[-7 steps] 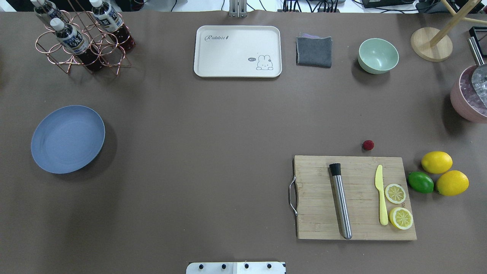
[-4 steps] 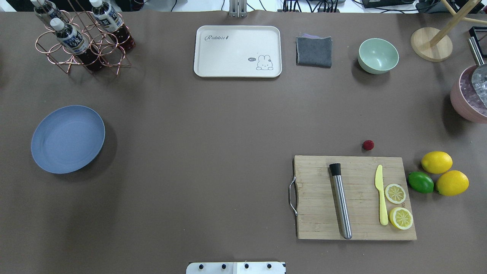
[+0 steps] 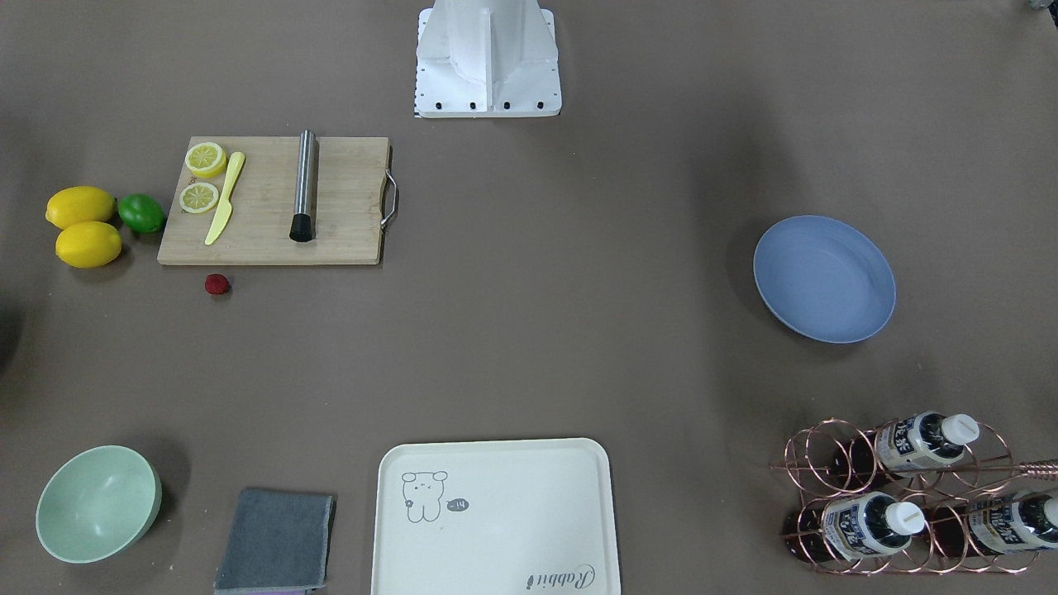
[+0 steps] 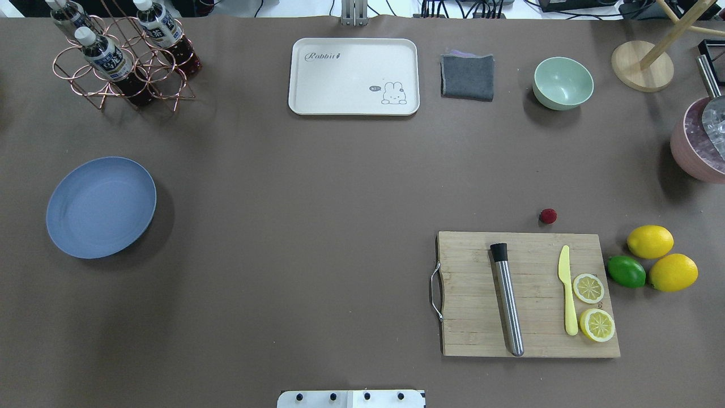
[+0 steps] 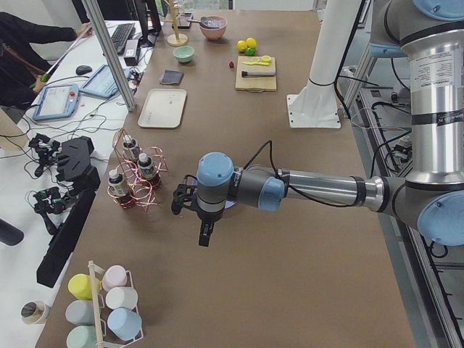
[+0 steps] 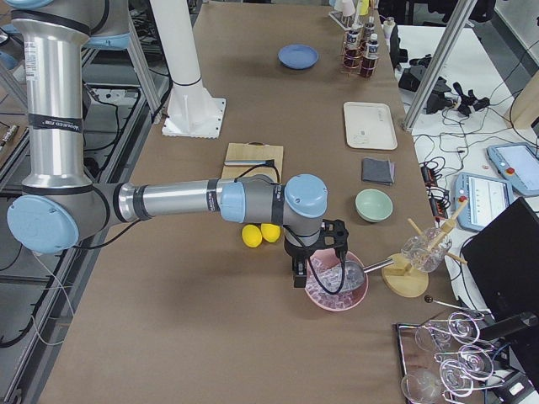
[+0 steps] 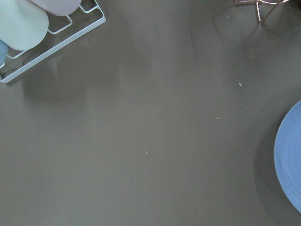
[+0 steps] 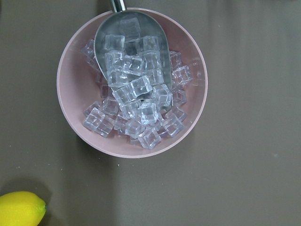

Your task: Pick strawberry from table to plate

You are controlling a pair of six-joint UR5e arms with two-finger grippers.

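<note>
Left gripper (image 5: 205,238): it shows only in the exterior left view, pointing down above the table (image 4: 317,187). Jaw spacing cannot be determined from that view, and nothing is seen in its grasp. Its wrist camera looks down on bare table surface, with the edge of the plate (image 7: 289,165) at the right border and a white wire cup rack (image 7: 56,35) at the top left corner.

The plate (image 4: 101,207) sits at the left side of the table with nothing on it.

The strawberry (image 4: 547,216) lies on the table at the right side, just beyond the far edge of the cutting board (image 4: 470,317), apart from it and well apart from the plate. It is well apart from both grippers.

Right gripper (image 6: 299,273): it shows only in the exterior right view, pointing down over the pink bowl (image 8: 70,108) of ice cubes. Jaw spacing cannot be determined. Its wrist camera looks straight down on the bowl, where a metal scoop (image 8: 129,28) rests among the cubes.
</note>
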